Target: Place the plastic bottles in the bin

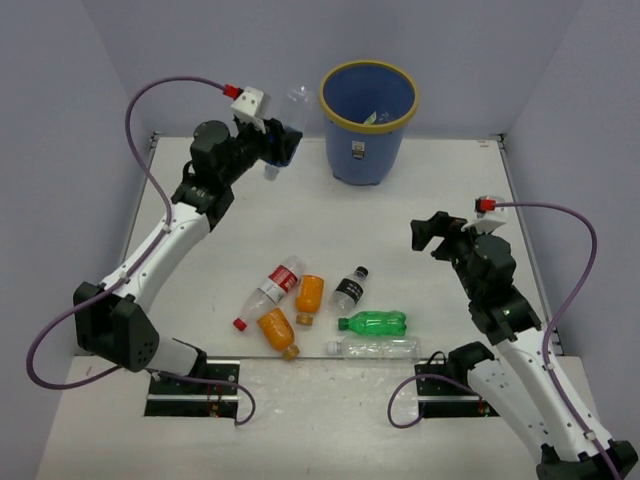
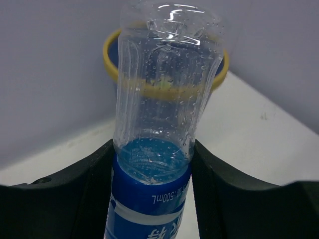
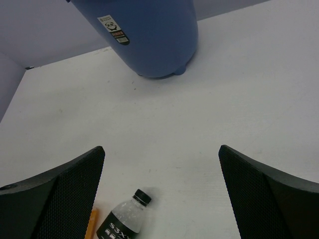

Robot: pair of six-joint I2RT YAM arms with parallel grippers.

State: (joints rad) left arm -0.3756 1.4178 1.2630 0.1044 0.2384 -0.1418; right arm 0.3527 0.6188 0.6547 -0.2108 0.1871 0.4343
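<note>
One white tabletop (image 1: 420,200) carries everything, and the biggest thing on it is the blue bin (image 1: 365,155) with a yellow rim, standing upright at the middle of the far edge with its white label facing the near edge. Just left of the bin, raised above the far left part of the tabletop, the left claw (image 1: 278,148) is clamped around the blue-labelled bottle (image 1: 292,108). Its fingers (image 2: 84,189) press the label on both sides, and the clear, droplet-covered end tilts up toward the bin's rim, beside the opening rather than over it. The right claw (image 1: 432,235) hangs over the right half of the tabletop, about midway between the near and far edges. Its fingers (image 3: 60,194) are spread wide and have hold of nothing. Six more bottles lie on their sides in a loose cluster toward the middle of the near edge, well apart from the bin. The red-labelled bottle (image 1: 270,292) slants at the cluster's left, and the plain clear bottle (image 1: 375,347) lies nearest the near edge with the green bottle (image 1: 372,323) just beside it on the far side. The far orange bottle (image 1: 310,294) sits right of the red-labelled one, with the near orange bottle (image 1: 277,331) below it. The black-labelled bottle (image 1: 350,288), smallest, lies nearest the right claw.
</note>
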